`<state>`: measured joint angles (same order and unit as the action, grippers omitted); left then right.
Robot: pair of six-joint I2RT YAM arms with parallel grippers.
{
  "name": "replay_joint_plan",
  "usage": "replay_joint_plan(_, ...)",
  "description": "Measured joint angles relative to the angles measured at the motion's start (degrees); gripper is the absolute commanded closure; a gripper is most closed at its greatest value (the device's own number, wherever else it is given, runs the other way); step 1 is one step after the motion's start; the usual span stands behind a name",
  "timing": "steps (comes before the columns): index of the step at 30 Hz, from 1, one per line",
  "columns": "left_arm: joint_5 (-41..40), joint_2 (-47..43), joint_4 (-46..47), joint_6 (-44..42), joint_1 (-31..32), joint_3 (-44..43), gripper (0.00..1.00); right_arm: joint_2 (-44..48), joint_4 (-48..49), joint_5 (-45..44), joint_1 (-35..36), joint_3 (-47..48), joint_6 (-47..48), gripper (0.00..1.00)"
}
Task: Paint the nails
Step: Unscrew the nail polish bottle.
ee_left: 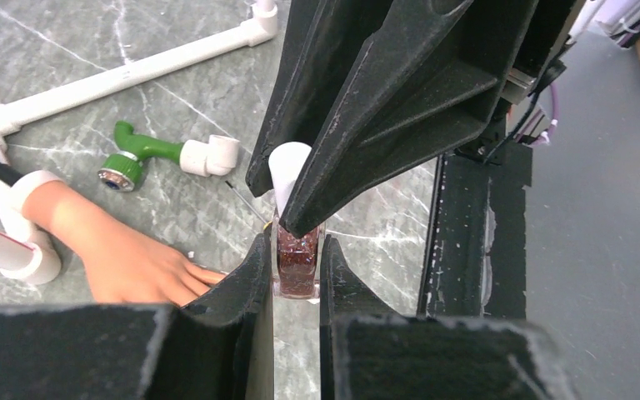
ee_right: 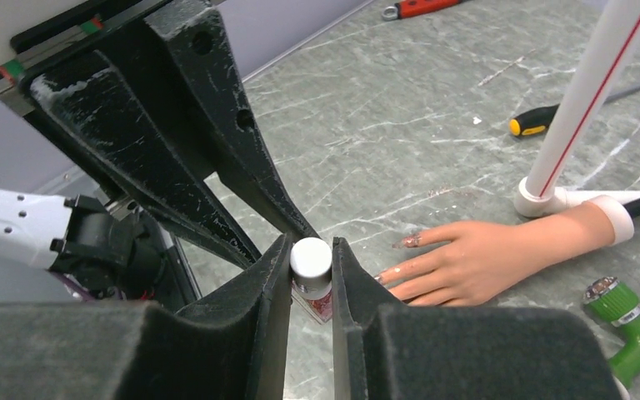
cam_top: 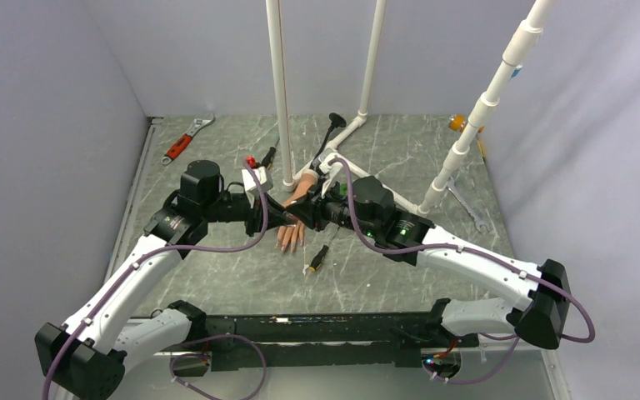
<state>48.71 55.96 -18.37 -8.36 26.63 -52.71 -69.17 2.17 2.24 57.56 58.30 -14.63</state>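
While left jaws clamp the bottle [ee_left: 297, 265], right jaws pinch its cap [ee_right: 311, 257].

1. Left end effector [cam_top: 287, 218] and right end effector [cam_top: 313, 212] are meeting above mannequin hand [cam_top: 293, 235].
2. Hand is lying on counter [cam_top: 383, 267], fingers pointing toward arm bases.
3. Red wrench [cam_top: 185, 140] is lying far-left.

Left wrist view: the left gripper [ee_left: 294, 248] hides the nails [ee_right: 411, 242] and much of the bottle [ee_left: 297, 265]

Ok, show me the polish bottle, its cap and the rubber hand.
polish bottle [ee_left: 297, 262], left wrist view, red glass body
cap [ee_right: 311, 253], right wrist view, white top
rubber hand [ee_right: 485, 262], right wrist view, back of hand
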Motion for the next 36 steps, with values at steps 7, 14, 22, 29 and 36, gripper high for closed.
replay_joint_plan(7,3.6,0.0,-0.3,0.0,0.0,0.0,1.0,1.7,0.0,4.3,-0.2,-0.9,3.2,1.0)
replay_joint_plan(14,5.0,-0.4,-0.3,0.0,0.0,0.0,1.0,2.5,0.0,5.9,-0.2,-1.2,4.4,0.8)
replay_joint_plan(22,7.6,-0.5,-0.2,0.0,0.7,0.0,1.0,2.3,0.0,5.0,-0.4,-1.2,5.3,0.23)
replay_joint_plan(29,8.3,-0.5,-0.2,0.0,0.7,0.0,1.0,2.4,-0.1,2.5,-0.5,-1.2,5.6,0.09)
replay_joint_plan(36,6.8,-0.5,0.3,0.1,0.9,0.0,1.0,2.9,-0.9,-0.2,-0.5,-1.2,5.2,0.02)
